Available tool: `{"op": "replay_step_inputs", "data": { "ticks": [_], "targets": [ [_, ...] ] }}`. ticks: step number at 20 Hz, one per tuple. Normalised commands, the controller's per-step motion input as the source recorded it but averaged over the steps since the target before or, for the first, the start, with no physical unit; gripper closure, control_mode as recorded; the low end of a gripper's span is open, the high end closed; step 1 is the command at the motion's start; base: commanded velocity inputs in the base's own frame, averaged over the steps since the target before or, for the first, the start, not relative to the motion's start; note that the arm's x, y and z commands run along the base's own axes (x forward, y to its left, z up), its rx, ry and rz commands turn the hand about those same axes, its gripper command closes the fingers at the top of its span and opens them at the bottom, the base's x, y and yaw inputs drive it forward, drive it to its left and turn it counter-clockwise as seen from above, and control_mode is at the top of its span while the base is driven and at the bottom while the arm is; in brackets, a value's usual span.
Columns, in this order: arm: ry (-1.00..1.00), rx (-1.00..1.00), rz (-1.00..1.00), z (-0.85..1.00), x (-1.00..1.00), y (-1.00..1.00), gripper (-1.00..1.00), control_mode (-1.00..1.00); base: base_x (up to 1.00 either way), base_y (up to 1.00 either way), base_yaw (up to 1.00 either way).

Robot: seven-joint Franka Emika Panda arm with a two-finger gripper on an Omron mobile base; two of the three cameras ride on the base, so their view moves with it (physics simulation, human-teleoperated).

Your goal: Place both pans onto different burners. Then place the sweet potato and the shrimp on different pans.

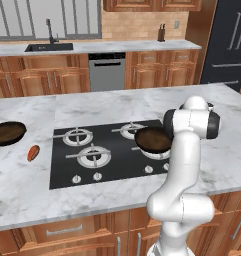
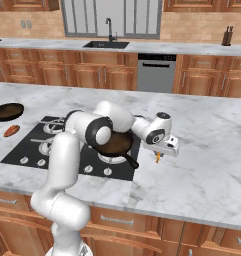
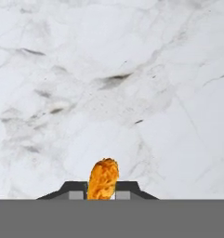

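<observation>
- The pincer (image 3: 102,191) is pinching the shrimp (image 3: 103,179); in the hand view its two dark fingertips (image 3: 74,190) press against the bright orange piece from either side, over bare marble.
- In the right base view the pincer (image 2: 158,156) points down at the marble counter (image 2: 202,165), just off the right edge of the black cooktop (image 2: 22,150), with the shrimp (image 2: 157,158) showing as a small orange speck under the white hand.
- Just beside the pincer, toward the cooktop, one pan (image 2: 114,143) sits on the near right burner (image 2: 108,159), its black handle running toward the cooktop's front right corner.
- From the left base view that same pan (image 1: 153,139) lies on the burner closest to the arm, partly hidden by the white forearm.
- The other pan (image 1: 7,133) rests on the marble well away from the pincer, beyond the far side of the cooktop; it also shows at the left edge of the right base view (image 2: 7,111).
- The sweet potato (image 1: 33,153) lies on the counter near that far pan, between it and the cooktop edge, apart from both; in the right base view it (image 2: 11,131) sits just in front of the pan.
- The two left burners (image 1: 94,155) stand bare, between the pincer and the sweet potato.
</observation>
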Motion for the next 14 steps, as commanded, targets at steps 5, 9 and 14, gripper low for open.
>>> {"op": "replay_step_inputs", "data": {
  "ticks": [5, 9, 14],
  "targets": [
    [0.00, 0.00, 0.00, 0.13, 0.00, 0.00, 1.00, -1.00, 0.00, 0.00, 0.00],
    [-0.01, 0.00, 0.00, 0.56, 0.00, 0.00, 1.00, -1.00, 0.00, 0.00, 0.00],
    [-0.01, -0.01, 0.00, 0.66, -0.10, 0.07, 1.00, -1.00, 0.00, 0.00, 0.00]
  ]
}}
